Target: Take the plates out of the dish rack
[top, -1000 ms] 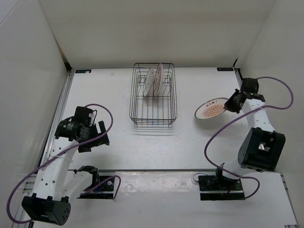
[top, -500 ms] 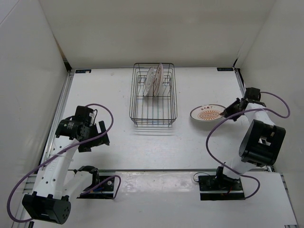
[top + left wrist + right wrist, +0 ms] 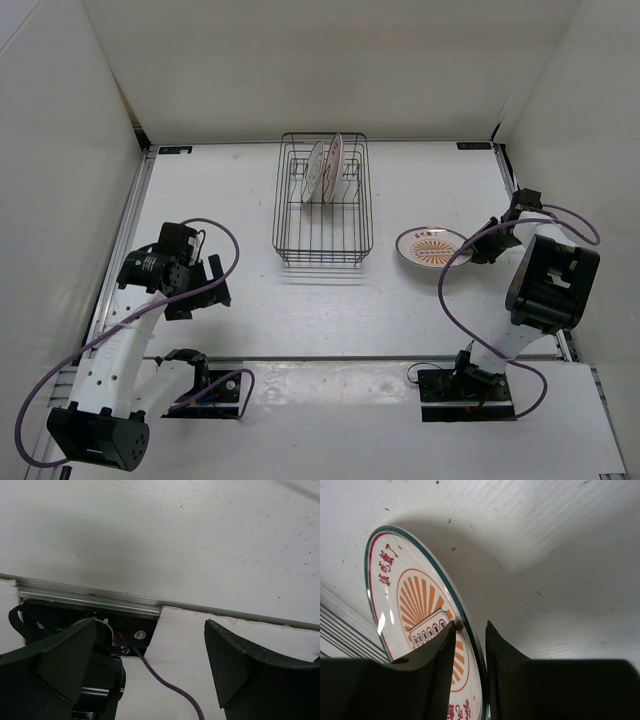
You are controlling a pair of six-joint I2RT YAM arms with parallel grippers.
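Observation:
The dark wire dish rack [image 3: 323, 215] stands at the back middle of the table, with two white plates [image 3: 318, 171] [image 3: 335, 163] upright in its far end. A third plate [image 3: 430, 246], with orange rays, lies low on the table to the right of the rack. My right gripper [image 3: 483, 247] is opening at its right rim. In the right wrist view the plate [image 3: 410, 615] fills the left side, and the gripper [image 3: 470, 626] has one jaw on its face and one behind its rim. My left gripper [image 3: 207, 290] is open and empty at the near left, far from the rack; the left wrist view [image 3: 150, 647] shows the same.
White walls enclose the table on the left, back and right. A metal rail [image 3: 330, 358] runs along the near edge by the arm bases. A purple cable [image 3: 170, 690] and the left arm's base mount [image 3: 75, 630] lie under the left gripper.
My right gripper has lowered the plate and carried it a little left, from tilted in the air to low over the table. The left arm has not moved.

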